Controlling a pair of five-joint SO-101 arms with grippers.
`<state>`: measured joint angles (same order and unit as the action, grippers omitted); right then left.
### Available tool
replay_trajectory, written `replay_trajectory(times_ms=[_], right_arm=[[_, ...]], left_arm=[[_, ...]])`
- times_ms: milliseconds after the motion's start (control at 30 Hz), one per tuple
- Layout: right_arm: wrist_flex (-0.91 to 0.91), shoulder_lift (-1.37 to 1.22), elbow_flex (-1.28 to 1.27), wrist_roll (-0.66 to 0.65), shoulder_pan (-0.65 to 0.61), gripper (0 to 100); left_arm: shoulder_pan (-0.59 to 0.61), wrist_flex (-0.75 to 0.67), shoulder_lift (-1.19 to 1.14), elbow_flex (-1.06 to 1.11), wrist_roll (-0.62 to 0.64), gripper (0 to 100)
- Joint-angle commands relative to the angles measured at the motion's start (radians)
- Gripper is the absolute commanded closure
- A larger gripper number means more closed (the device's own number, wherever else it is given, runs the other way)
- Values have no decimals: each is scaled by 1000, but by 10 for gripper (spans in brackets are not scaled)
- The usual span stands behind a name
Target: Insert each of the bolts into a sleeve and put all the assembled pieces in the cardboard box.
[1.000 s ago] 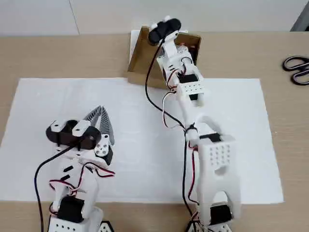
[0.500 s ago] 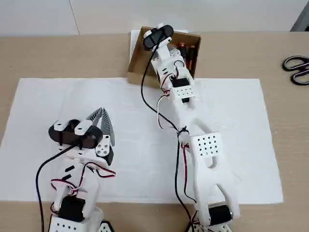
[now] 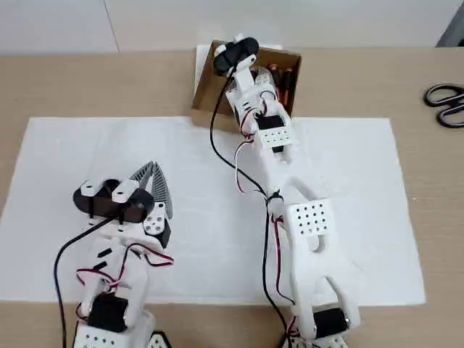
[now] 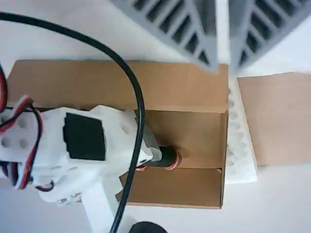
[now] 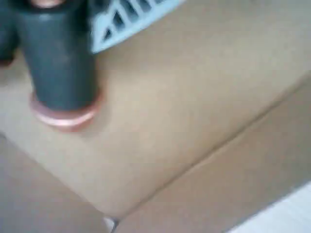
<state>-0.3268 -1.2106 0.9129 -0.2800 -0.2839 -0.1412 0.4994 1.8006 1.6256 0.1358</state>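
Note:
The cardboard box (image 3: pixel 206 90) stands at the table's far side, and my right arm (image 3: pixel 257 109) stretches into it. Inside the box my right gripper (image 4: pixel 154 158) is shut on an assembled piece (image 4: pixel 168 158), a dark sleeve with a copper bolt head. In the right wrist view that piece (image 5: pixel 60 73) stands just above the box floor (image 5: pixel 194 97), beside a pale finger (image 5: pixel 131 19). Other copper and dark pieces (image 3: pixel 284 76) lie in the box's right part. My left gripper (image 3: pixel 154 174) rests over the white sheet at the near left, shut and holding nothing.
A white paper sheet (image 3: pixel 348 159) covers the table's middle. Scissors (image 3: pixel 446 101) lie at the far right edge. A white bumpy pad (image 4: pixel 240 145) lies against one side of the box. A black cable (image 4: pixel 131 97) runs along the right arm.
My right arm has swung left and reached lower into the box with the piece. The left arm has stayed put.

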Motion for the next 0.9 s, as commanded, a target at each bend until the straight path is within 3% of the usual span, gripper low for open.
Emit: replay_trajectory(times_ms=[0, 133, 333, 600, 867], right_arm=[[-16, 13, 11, -11, -13, 778], [-96, 81, 11, -6, -13, 778], [-526, 275, 8, -3, -21, 777], [-986, 321, 9, -8, -19, 776], [-1204, 323, 11, 0, -10, 778]], left_arm=[[5, -26, 12, -4, 2, 994], [8, -26, 12, -8, 2, 994], [9, -26, 12, -10, 2, 994], [9, -26, 12, -10, 2, 994], [9, -26, 12, -8, 2, 994]])
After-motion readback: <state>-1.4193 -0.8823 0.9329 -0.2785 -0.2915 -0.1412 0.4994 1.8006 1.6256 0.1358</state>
